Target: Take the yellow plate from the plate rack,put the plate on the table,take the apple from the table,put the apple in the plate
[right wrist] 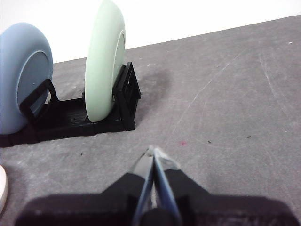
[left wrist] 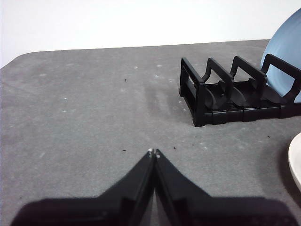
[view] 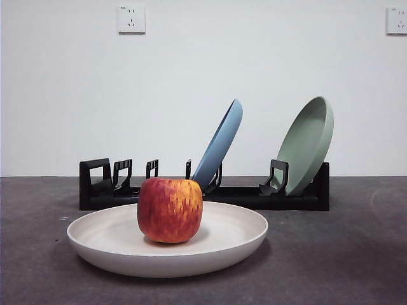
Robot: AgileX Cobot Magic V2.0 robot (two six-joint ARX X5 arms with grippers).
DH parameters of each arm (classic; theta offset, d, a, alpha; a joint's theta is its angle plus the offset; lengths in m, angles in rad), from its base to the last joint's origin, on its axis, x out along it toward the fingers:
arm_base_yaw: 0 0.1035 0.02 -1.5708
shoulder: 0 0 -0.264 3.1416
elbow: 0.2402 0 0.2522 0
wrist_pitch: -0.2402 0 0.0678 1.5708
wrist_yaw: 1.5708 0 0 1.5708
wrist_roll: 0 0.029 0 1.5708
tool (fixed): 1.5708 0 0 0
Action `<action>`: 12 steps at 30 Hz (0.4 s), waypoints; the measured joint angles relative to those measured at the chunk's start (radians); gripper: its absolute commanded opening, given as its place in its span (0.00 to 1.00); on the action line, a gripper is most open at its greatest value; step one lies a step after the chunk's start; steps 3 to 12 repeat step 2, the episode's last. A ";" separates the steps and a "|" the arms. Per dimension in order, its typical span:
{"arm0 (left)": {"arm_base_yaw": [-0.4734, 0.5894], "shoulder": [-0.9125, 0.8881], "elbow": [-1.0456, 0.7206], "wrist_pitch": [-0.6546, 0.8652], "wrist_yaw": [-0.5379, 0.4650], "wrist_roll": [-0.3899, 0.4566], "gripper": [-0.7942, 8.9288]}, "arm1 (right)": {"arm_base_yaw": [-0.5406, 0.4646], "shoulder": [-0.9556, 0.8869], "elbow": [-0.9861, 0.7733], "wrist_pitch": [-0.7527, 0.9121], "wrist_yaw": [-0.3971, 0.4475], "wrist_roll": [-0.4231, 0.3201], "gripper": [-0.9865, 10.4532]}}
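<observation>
- The apple (view: 170, 210) is seen resting upright inside the yellow plate (view: 114, 238), which lies flat on the table (view: 343, 254) just in front of the plate rack (view: 299, 198).
- A blue plate (view: 222, 141) and a sage-green plate (view: 308, 143) are held tilted in the rack's slots.
- The left gripper (left wrist: 154, 152) and right gripper (right wrist: 153, 151) are clenched on nothing, above bare table beside the rack's ends.

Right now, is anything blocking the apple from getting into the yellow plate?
No. The apple already sits in the yellow plate, which lies on the table. Nothing stands between them.
</observation>
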 measured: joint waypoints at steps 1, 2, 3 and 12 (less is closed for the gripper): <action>0.000 0.000 0.000 0.000 0.000 0.000 0.08 | 0.000 0.000 0.000 0.000 0.000 0.000 0.09; 0.000 0.000 0.000 0.000 0.000 0.000 0.08 | 0.000 0.000 0.000 0.000 0.000 0.000 0.09; 0.000 0.000 0.000 0.000 0.000 0.000 0.08 | 0.000 0.000 0.000 0.000 0.000 0.000 0.09; 0.000 0.000 0.000 0.000 0.000 0.000 0.08 | 0.000 0.000 0.000 0.000 0.000 0.000 0.09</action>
